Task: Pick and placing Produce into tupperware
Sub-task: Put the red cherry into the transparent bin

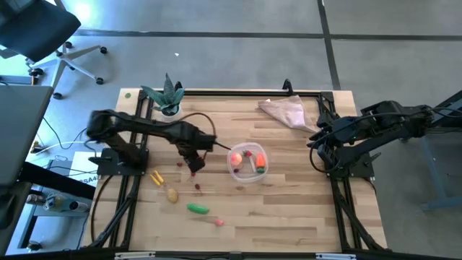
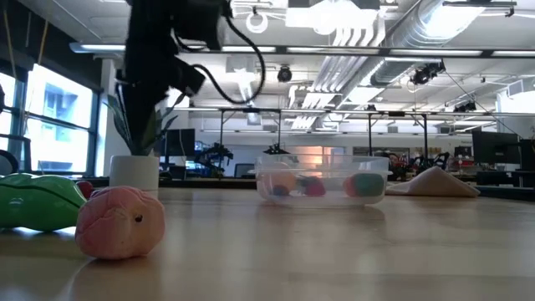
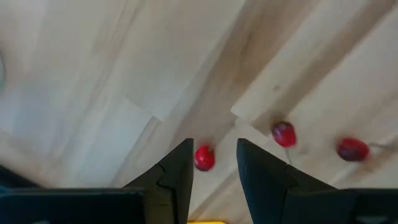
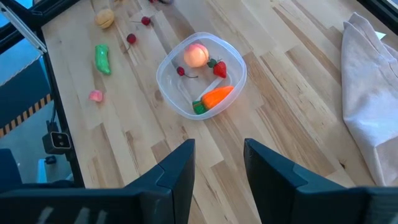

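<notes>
The clear round tupperware (image 1: 247,163) (image 4: 200,74) stands mid-table and holds a peach-coloured round piece (image 4: 196,55), an orange carrot (image 4: 216,96) and small red bits. Loose on the wood to its left and front lie a yellow piece (image 1: 155,177), a beige potato (image 1: 172,194), a green pod (image 1: 198,209), a pink piece (image 1: 218,222) and tiny dark-red bits (image 3: 283,134). My left gripper (image 1: 193,165) (image 3: 214,155) points down, open, over one dark-red bit (image 3: 204,158) that shows in the gap between its fingertips. My right gripper (image 4: 219,152) waits open, raised at the table's right.
A leafy plant in a white pot (image 1: 170,101) stands at the far left and a pinkish-beige cloth (image 1: 287,112) lies at the far right. Dark frame rails (image 1: 130,209) run along the table's left and right sides. Bare wood (image 1: 289,213) lies in front of the tupperware.
</notes>
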Robot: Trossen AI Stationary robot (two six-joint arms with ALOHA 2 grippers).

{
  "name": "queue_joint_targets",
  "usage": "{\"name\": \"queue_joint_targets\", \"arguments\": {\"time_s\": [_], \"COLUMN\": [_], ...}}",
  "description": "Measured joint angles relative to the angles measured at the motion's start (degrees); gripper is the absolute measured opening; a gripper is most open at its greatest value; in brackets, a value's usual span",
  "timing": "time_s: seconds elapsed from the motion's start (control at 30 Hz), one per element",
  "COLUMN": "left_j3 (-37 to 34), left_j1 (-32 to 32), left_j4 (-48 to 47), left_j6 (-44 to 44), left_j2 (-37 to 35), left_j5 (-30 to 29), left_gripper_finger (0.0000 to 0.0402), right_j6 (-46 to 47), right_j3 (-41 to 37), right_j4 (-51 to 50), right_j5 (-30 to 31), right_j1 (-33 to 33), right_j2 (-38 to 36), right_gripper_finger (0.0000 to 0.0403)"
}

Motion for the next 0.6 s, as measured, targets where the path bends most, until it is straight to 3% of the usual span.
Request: {"name": "queue_joint_targets", "arguments": {"time_s": [0.17,0.33,0.6], "left_j3": [-6.84,-14.38,-18.99], "left_j1": [0.04,2.43,4.52], "left_j4": [4.60,7.70,7.60], "left_j6": [-0.71,-6.80,-11.65], "left_j2": [-8.83,-15.71,-18.29], "left_j5": [2.80,5.95,5.50], "left_gripper_finger": [0.0113,0.0113,0.0113], "right_j6": [0.00,-0.01,0.00], "right_j3": [0.00,0.01,0.00], "right_j4": [0.00,0.00,0.02], "right_j5": [0.02,0.01,0.02], "right_j1": [0.00,0.00,0.00], "right_j2": [0.00,0.00,0.00], "right_gripper_finger": [0.0130,0.0130,0.0130]}}
